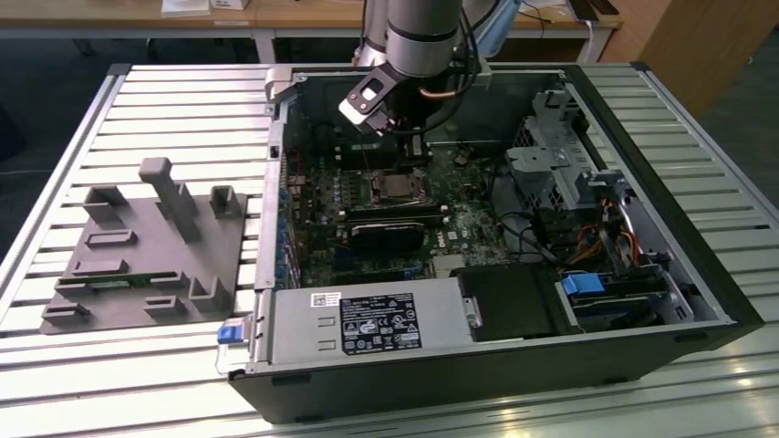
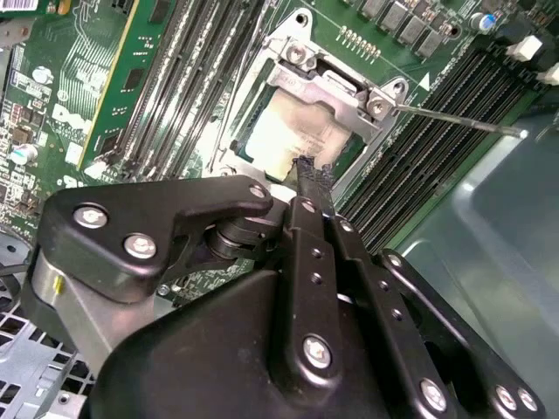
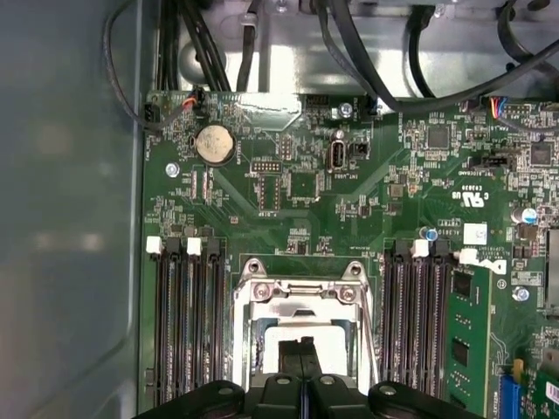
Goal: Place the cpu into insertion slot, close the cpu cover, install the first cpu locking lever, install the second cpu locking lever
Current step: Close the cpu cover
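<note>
The cpu [image 2: 288, 131] lies flat with its beige face up, seated in the insertion slot [image 2: 229, 157]. Being square, it shows no long axis, and its edges run parallel to the slot's rim. The cpu cover [image 2: 330, 85] overlaps one edge of the chip; we cannot tell whether it is fully down. A thin locking lever [image 2: 458, 120] juts out from the cover's corner over the memory slots [image 3: 188, 323], which flank the socket on both sides. The gripper [image 2: 311, 175] has its fingers pressed together with nothing between them, its tip at the chip's edge. In the exterior view the socket sits near mid-frame inside the open computer case [image 1: 487, 383], above a black block [image 1: 389, 235] and the power supply [image 1: 365, 324]. A grey fixture [image 1: 146, 246] rests on the slatted table [image 1: 182, 91] at the exterior view's left.
</note>
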Action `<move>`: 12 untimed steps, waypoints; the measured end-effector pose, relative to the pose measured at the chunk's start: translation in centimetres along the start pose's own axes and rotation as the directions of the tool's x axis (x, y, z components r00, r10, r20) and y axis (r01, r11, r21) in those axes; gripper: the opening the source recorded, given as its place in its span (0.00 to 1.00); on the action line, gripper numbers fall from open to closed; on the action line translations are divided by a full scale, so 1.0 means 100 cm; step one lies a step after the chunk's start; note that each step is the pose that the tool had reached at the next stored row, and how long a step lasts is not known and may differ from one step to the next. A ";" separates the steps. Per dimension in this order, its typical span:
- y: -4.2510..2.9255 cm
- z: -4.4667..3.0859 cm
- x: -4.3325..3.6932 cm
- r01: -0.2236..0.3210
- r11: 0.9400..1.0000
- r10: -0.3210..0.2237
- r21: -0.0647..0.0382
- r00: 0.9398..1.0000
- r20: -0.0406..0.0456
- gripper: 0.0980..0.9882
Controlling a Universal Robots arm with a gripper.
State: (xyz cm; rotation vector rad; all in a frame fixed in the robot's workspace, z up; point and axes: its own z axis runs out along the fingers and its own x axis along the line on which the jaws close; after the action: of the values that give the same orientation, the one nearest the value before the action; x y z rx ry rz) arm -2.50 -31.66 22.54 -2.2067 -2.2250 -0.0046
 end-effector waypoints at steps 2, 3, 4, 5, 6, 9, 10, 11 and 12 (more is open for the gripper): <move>-0.0021 0.0002 0.0000 0.000 1.000 0.000 0.000 1.000 0.000 0.01; -0.0031 0.0003 0.0000 0.000 1.000 0.000 0.000 1.000 0.000 0.01; -0.0039 0.0004 0.0000 0.000 1.000 0.000 0.000 1.000 0.000 0.01; -0.0046 0.0006 -0.0001 0.000 1.000 0.000 0.000 1.000 0.000 0.01; -0.0054 0.0008 -0.0002 0.000 1.000 0.000 0.000 1.000 0.000 0.01; -0.0072 0.0017 -0.0008 0.000 1.000 0.000 0.000 1.000 0.000 0.01; -0.0076 0.0021 -0.0010 0.000 1.000 0.000 0.000 1.000 0.000 0.01; -0.0082 0.0025 -0.0013 0.000 1.000 0.000 0.000 1.000 0.000 0.01; -0.0087 0.0030 -0.0016 0.000 1.000 0.000 0.000 1.000 0.000 0.01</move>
State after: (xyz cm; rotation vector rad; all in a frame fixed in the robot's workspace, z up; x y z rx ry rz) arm -3.38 -31.83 22.24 -2.2067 -2.2250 -0.0045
